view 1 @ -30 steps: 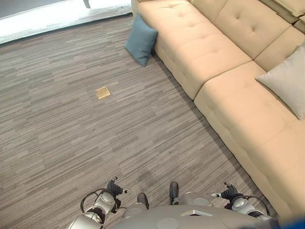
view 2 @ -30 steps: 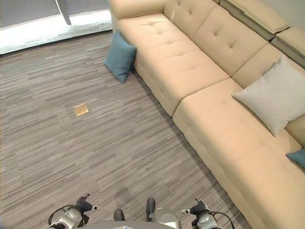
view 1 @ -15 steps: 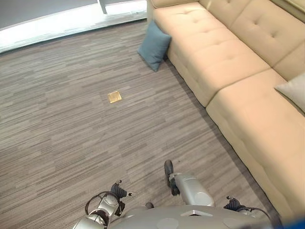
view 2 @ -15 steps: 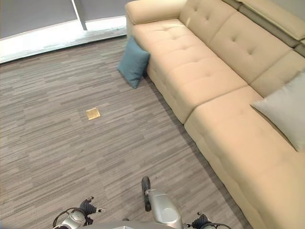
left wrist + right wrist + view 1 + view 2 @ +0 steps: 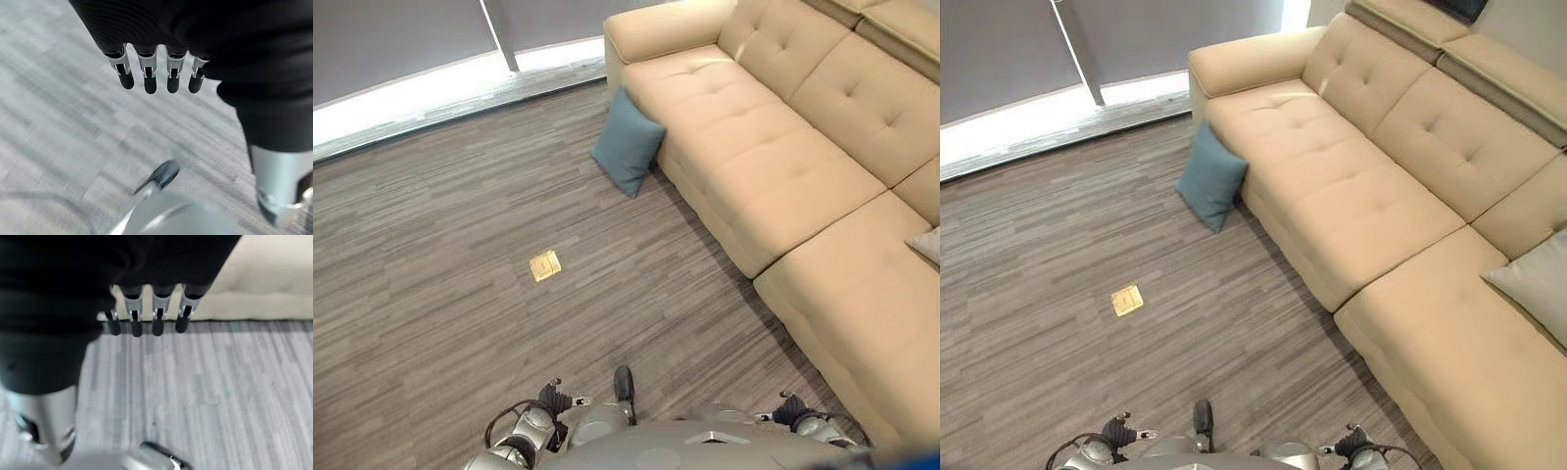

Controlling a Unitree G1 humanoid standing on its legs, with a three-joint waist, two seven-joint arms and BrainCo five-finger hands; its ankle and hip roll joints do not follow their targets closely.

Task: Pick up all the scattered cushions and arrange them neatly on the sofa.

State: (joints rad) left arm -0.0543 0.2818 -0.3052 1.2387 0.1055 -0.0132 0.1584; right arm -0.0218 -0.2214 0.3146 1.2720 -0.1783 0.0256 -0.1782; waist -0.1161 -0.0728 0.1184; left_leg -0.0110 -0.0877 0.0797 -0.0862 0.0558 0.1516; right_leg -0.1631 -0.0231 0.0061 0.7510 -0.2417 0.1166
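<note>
The beige sofa (image 5: 773, 166) runs along the robot's right. The blue cushion (image 5: 626, 143) stands on the carpet floor (image 5: 440, 245), tilted against the sofa's front, well ahead and slightly left. The left hand (image 5: 156, 73) looks nearer; it and the right hand (image 5: 146, 316) hang with straight fingers, holding nothing.

No text, label, number or sign can be read anywhere in these views. The beige sofa (image 5: 1371, 186), the blue cushion (image 5: 1211, 176) leaning against its front, and the grey cushion (image 5: 1538, 284) on its seat are all plain fabric without markings. The small brass plate (image 5: 1126, 300) set in the striped floor (image 5: 1058, 245) carries no legible lettering.
</note>
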